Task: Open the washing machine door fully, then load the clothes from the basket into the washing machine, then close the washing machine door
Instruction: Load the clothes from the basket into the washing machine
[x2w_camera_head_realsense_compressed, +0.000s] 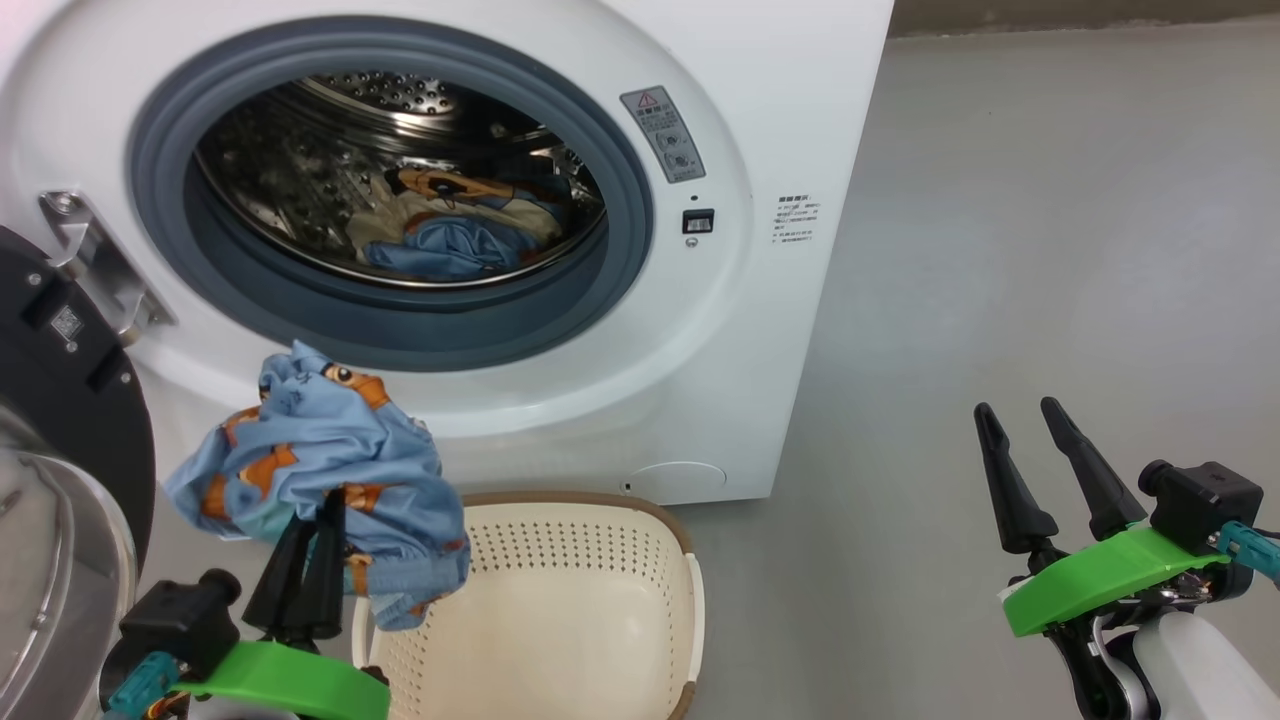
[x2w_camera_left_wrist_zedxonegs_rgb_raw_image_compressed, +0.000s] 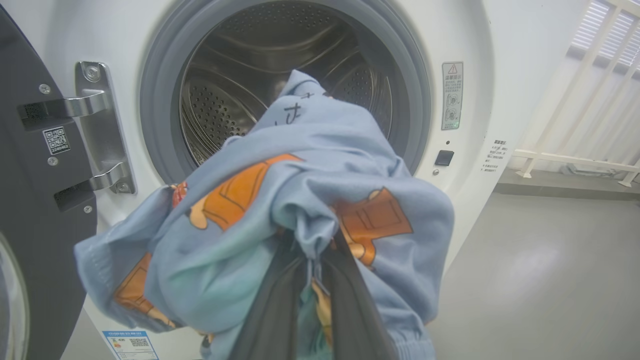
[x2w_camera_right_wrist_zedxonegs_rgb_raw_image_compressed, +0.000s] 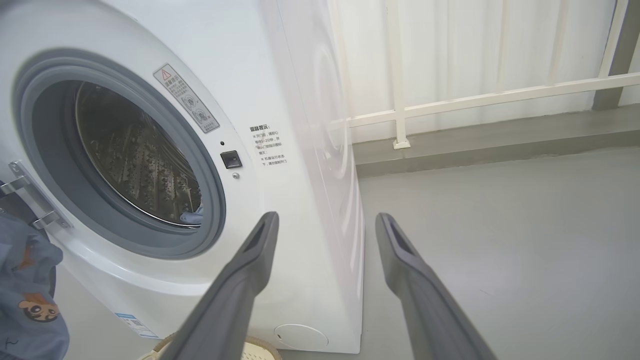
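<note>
Grey floor lies bare to the right of the big white front-loading washing machine, whose round black-rimmed door hangs wide open at the left. Loading is the step in hand: the left gripper pinches a soft light-blue garment printed with orange-brown figures above the cream perforated plastic basket, just below the grey rubber gasket. More blue cloth lies in the steel drum. Next, I reckon, the bundle must clear the gasket's lower lip and go deep before release, or trailing folds may snag. The right gripper stands spread and empty, well clear.
</note>
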